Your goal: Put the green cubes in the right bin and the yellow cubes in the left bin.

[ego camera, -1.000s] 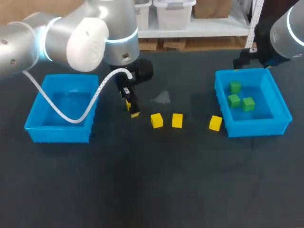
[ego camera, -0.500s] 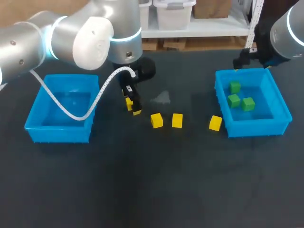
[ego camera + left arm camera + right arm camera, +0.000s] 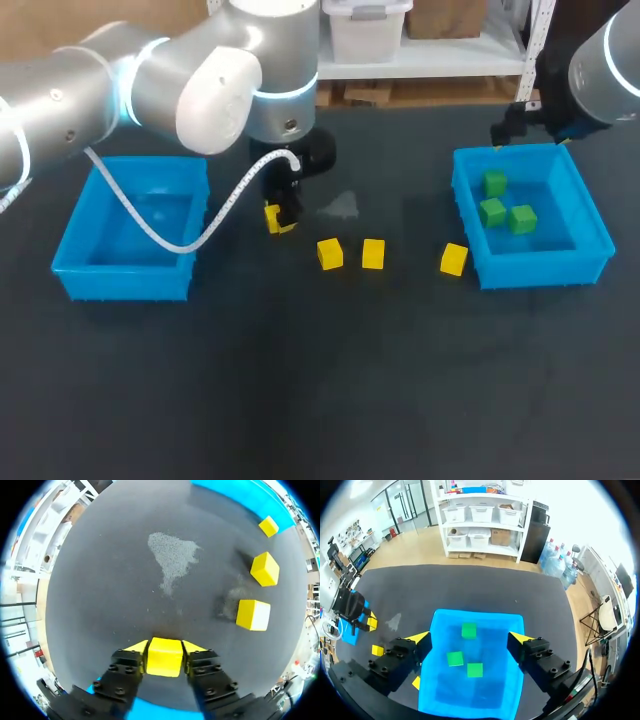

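The right bin [image 3: 530,270], holding the green cubes [image 3: 492,211], lay under the right gripper [image 3: 470,639], its fingers spread. The left bin [image 3: 125,283] lay well left of the left gripper [image 3: 164,649], whose fingers pinched a yellow cube [image 3: 164,661] near the table's middle. A shallow pinch could have slipped on that carry, dropping the cube short of the bin.

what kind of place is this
Probably a robotics lab bench rather than a factory line: a left arm and a right arm over a dark table with a left bin, a right bin, yellow cubes and green cubes to sort.
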Motion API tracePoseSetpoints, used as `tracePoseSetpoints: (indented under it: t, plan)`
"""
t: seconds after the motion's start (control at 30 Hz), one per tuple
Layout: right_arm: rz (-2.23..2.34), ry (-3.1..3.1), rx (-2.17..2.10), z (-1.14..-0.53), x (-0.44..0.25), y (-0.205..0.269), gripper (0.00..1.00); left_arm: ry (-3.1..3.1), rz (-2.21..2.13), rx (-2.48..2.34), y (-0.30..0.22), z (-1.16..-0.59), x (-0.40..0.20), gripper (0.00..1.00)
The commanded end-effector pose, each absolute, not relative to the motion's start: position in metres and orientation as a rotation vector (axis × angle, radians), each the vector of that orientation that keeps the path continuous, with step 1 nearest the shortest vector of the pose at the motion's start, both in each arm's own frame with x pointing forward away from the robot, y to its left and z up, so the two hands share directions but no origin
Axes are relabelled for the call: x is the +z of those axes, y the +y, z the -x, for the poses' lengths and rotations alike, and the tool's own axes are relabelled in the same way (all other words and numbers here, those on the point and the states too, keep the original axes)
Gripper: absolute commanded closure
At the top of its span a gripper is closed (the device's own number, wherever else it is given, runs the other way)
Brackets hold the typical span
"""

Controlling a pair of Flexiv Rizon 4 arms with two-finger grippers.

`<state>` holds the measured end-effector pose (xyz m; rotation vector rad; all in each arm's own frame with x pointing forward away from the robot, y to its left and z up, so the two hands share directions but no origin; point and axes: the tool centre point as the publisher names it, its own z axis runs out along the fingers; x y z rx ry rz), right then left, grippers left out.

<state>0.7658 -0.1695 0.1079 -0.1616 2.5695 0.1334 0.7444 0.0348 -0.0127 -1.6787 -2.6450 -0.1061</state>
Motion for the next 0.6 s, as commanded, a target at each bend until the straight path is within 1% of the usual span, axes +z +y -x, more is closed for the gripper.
tracePoseSetpoints:
  t: [0.03, 0.2, 0.37, 0.6]
  plan:
    - [0.156, 2.561, 0.128, -0.763, 0.107, -0.169, 0.00, -2.650, 1.681, -0.110, 0.040, -0.741, -0.006, 1.00]
    - [0.156, 2.561, 0.128, -0.763, 0.107, -0.169, 0.00, -2.731, 1.679, -0.121, 0.046, -0.750, 0.015, 1.00]
    - [0.156, 2.561, 0.128, -0.763, 0.107, -0.169, 0.00, -2.896, 1.616, -0.111, 0.057, -0.768, 0.055, 1.00]
    - [0.156, 2.561, 0.128, -0.763, 0.107, -0.169, 0.00, -3.095, 1.480, -0.126, 0.102, -0.772, 0.101, 1.00]
